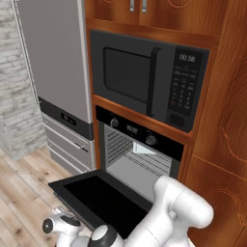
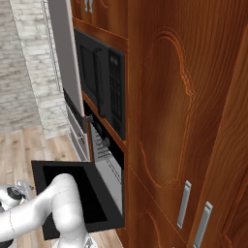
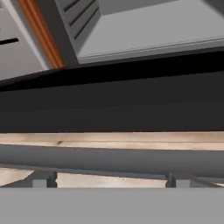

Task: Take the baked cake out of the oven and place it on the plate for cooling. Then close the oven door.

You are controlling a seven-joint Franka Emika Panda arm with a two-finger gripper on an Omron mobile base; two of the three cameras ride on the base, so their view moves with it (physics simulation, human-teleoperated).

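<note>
Oven door, flat glossy black, hangs open; tool spread wide, empty.

The black drop-down oven door lies open flat, just above the claw, its grey bar handle crossing directly ahead. Beyond it, the grey oven cavity stands open, wire racks lining its sides.
</note>
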